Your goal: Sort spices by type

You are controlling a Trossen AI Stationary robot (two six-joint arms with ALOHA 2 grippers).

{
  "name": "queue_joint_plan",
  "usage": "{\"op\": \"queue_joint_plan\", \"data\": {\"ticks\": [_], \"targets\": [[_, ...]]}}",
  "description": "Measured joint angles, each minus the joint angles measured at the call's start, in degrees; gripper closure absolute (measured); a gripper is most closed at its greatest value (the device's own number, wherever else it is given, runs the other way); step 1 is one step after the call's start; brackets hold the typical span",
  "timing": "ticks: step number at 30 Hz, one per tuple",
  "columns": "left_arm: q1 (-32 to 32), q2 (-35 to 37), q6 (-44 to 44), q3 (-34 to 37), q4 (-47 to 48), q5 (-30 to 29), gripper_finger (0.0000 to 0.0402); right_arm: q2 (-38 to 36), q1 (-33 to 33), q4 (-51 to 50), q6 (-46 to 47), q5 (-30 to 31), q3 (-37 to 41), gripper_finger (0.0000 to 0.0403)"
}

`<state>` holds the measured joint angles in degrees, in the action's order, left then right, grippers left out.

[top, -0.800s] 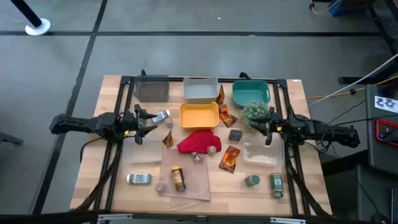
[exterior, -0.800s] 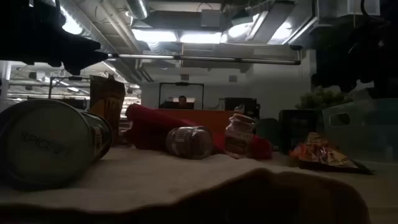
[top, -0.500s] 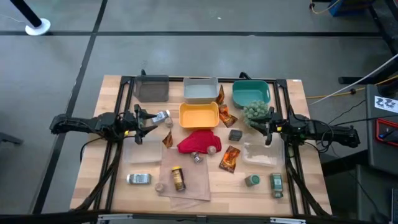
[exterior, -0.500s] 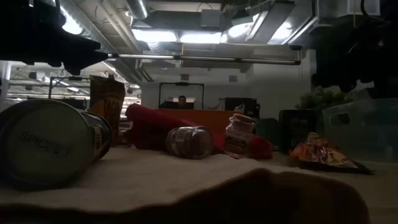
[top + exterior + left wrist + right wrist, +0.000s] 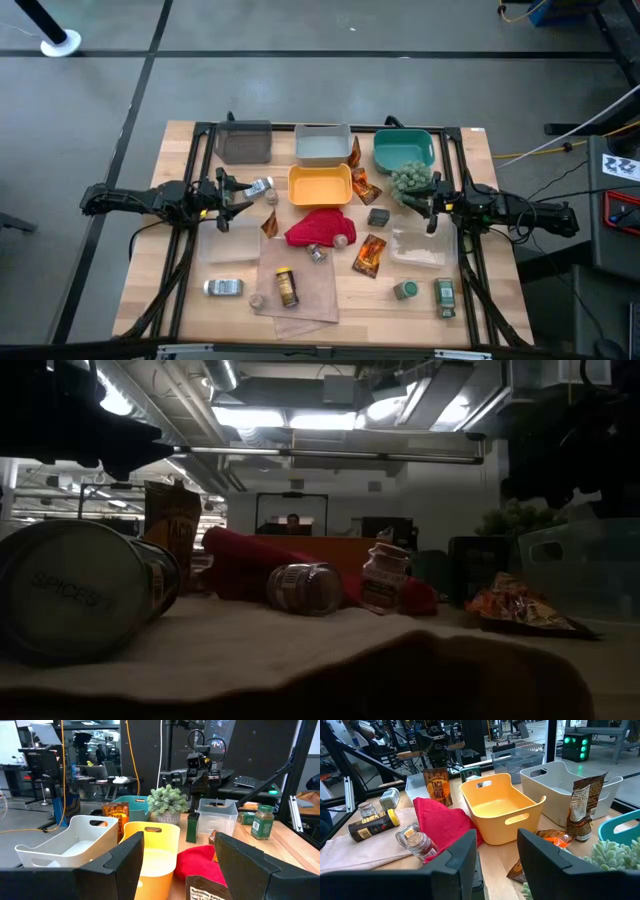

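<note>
While the yellow plastic bin point(image 5: 320, 184) sits empty, foil sachets point(image 5: 369, 254), a yellow-capped brown bottle point(image 5: 287, 286) and green-lidded jars point(image 5: 405, 290) lie scattered across the wooden table point(image 5: 480, 300); sorting looks barely begun, as left gripper point(image 5: 236, 190) and right gripper point(image 5: 424, 204) hover, fingers parted and empty.

Centre crowded: red cloth point(image 5: 318, 227), yellow bin point(image 5: 320, 185) and foil sachets point(image 5: 369, 254) block passage between the arms. Bare table point(image 5: 180, 290) at the front-left corner offers free room.

Wooden table point(image 5: 150, 255): bins point(image 5: 320, 185), sachets point(image 5: 369, 254), jars point(image 5: 405, 290).
</note>
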<state>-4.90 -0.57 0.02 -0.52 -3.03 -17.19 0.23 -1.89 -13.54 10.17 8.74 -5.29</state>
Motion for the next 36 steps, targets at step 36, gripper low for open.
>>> {"op": "queue_joint_plan", "data": {"ticks": [36], "targets": [[0.0,0.0,0.0,0.0,0.0,0.0,0.0174,0.0,0.0,0.8,0.0,0.1,0.1,0.0260]]}}
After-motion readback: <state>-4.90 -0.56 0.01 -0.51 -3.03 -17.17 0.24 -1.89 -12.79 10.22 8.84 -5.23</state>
